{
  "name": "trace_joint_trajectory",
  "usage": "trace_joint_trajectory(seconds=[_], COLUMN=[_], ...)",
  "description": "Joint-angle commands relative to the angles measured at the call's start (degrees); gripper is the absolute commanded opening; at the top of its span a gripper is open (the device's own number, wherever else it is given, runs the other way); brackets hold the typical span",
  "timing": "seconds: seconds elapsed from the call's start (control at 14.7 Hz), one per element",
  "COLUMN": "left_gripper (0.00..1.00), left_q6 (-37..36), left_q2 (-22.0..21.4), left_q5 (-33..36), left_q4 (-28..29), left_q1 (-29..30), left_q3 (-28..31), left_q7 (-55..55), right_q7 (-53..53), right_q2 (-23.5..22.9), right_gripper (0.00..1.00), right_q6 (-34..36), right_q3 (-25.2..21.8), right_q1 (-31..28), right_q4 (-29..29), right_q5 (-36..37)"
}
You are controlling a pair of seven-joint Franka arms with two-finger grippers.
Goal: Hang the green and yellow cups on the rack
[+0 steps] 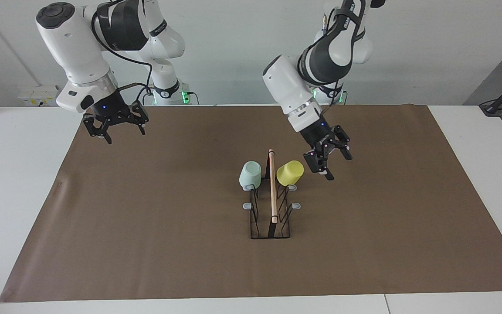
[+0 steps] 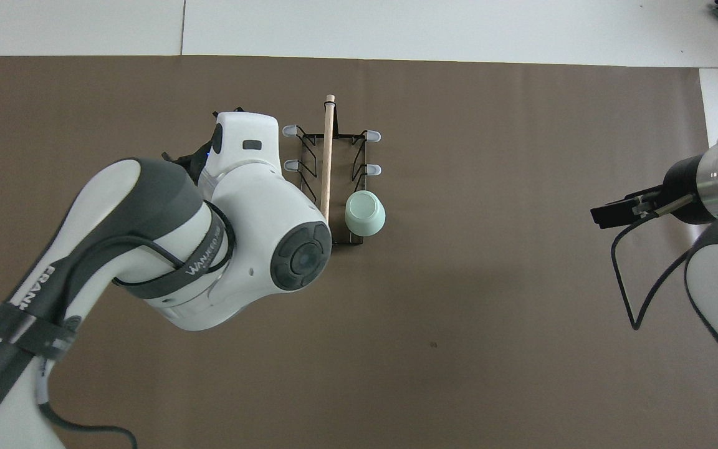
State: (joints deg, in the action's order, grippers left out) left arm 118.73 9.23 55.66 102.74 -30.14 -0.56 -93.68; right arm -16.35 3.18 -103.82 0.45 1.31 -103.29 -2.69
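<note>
obstacles: rack (image 1: 271,205) mid-mat, left hand (image 1: 336,160) beside yellow cup (image 1: 290,172) | free: surrounding mat (image 1: 146,226)

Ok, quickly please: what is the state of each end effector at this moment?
Left end effector: open, holding nothing, in the air beside the yellow cup.
Right end effector: open, holding nothing, waiting over the right arm's end of the table.
</note>
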Motion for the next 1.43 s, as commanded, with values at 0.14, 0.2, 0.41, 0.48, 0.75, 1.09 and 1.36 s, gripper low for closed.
trace_joint_trajectory(seconds=[0.14,0.2,0.41,0.48,0.75,1.09,1.36], left_gripper=[1.0,1.0,1.0,1.0,1.0,1.0,1.0], left_q6=[8.18,8.28,8.37,8.28,2.93,-8.05,-18.41], left_q2=[-1.4,-1.23,-0.53,-0.79,-1.75,-6.84,-8.35], left_q5=[-14.75,-18.97,-33.2,-37.95,-51.69,-55.73,-56.98], left_q4=[-2.26,-3.58,-7.55,-7.38,-7.46,-5.1,-7.28], left_q1=[9.91,11.67,16.5,18.87,25.03,29.25,30.32], left_q3=[-0.32,-0.32,0.03,-0.05,-0.05,0.03,-0.58], left_q7=[24.37,30.69,48.37,54.16,78.43,98.14,101.42], right_q7=[0.97,0.97,0.79,0.88,0.79,0.88,1.49], right_q2=[-0.8,-1.24,-1.51,-0.98,-0.19,0.08,-0.01], right_gripper=[1.0,1.0,1.0,1.0,1.0,1.0,1.0], right_q6=[-0.77,-0.42,3.61,4.76,7.58,9.25,9.16], right_q3=[-2.3,-2.38,-3.88,-3.97,-9.75,-11.88,-9.69], right_q1=[1.85,1.68,1.76,1.85,4.91,5.54,4.05], right_q4=[1.24,2.38,5.99,5.99,7.4,7.75,7.75], right_q5=[1.64,1.64,1.55,1.55,0.94,0.85,0.67])
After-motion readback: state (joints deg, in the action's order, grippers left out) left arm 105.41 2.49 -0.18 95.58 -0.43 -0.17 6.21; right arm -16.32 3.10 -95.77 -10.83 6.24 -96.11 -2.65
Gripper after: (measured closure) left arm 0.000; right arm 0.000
